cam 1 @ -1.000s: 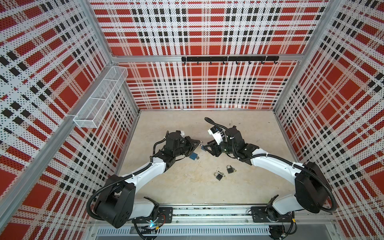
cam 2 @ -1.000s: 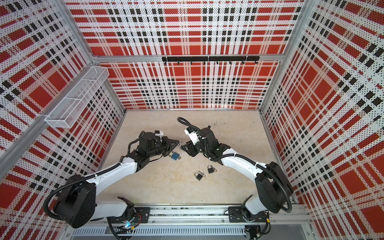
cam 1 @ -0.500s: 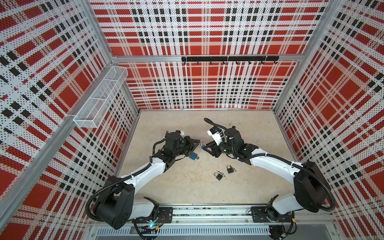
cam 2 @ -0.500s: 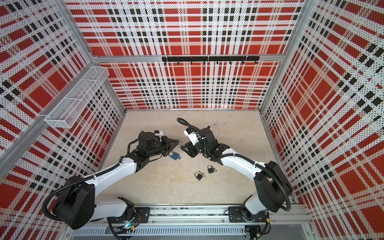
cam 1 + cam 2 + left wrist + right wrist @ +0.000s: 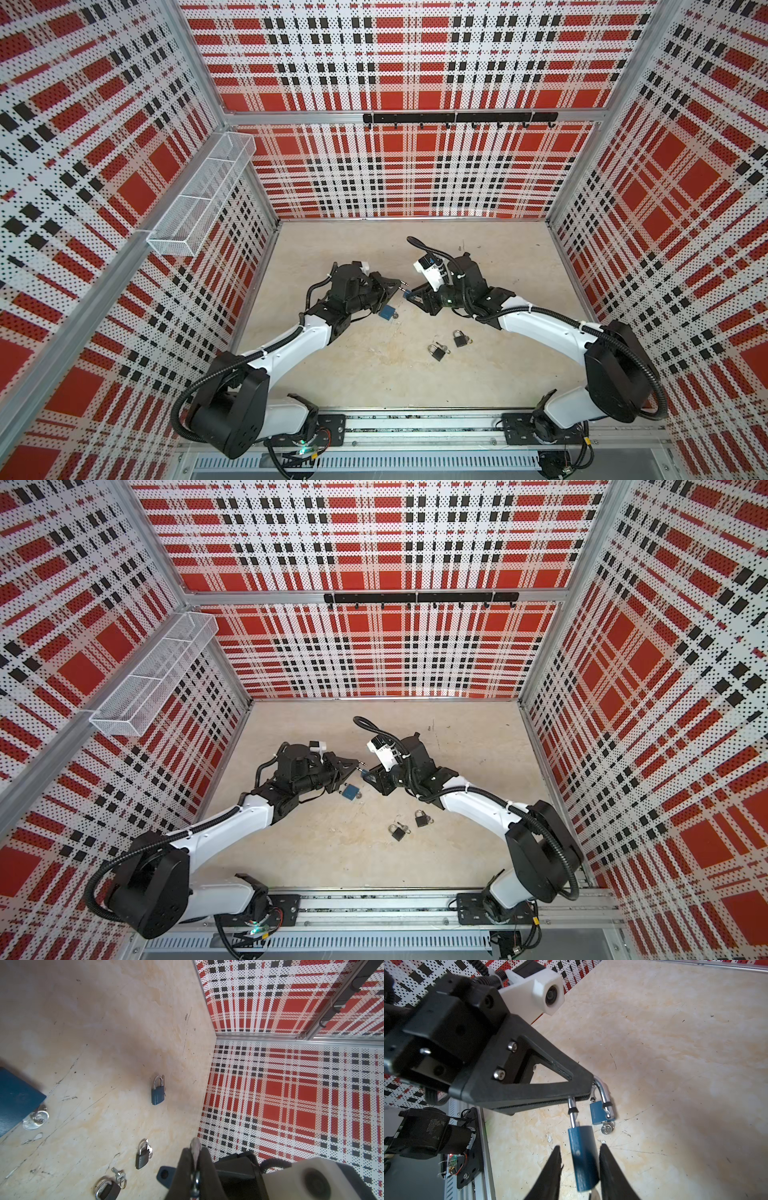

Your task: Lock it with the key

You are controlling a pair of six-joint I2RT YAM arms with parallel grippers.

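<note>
Wire basket (image 5: 199,195) at 10 o'clock; we count five padlocks: left claw (image 5: 588,1089) clamps held padlock (image 5: 583,1163) by shackle, right claw (image 5: 579,1146) apart around it, keyed padlock (image 5: 386,311) at its 7, small blue padlock (image 5: 158,1093), two black padlocks (image 5: 436,352) (image 5: 460,340).

**Table (image 5: 365,245), centre: blocked.** The left gripper (image 5: 402,286) is clamped on the shackle of the hanging blue padlock (image 5: 583,1157). The right gripper (image 5: 580,1147) has a finger on each side of that padlock's body, with a gap showing on one side.

**Near approaches:** the left arm (image 5: 291,345) and right arm (image 5: 540,324) run from the near corners to the centre and bar both sides.

**Floor obstacles:**
- A second blue padlock (image 5: 386,312), key inserted, lies just near of the left gripper.
- The left black padlock (image 5: 437,352) and right black padlock (image 5: 460,339) lie close together, near-right of centre.

**Passable:** the far half of the table up to the walls, and the near-centre floor between the arms.

**Overhead:** the wire basket (image 5: 199,199) on the left wall and the hook rail (image 5: 457,118) on the far wall sit above table level.
</note>
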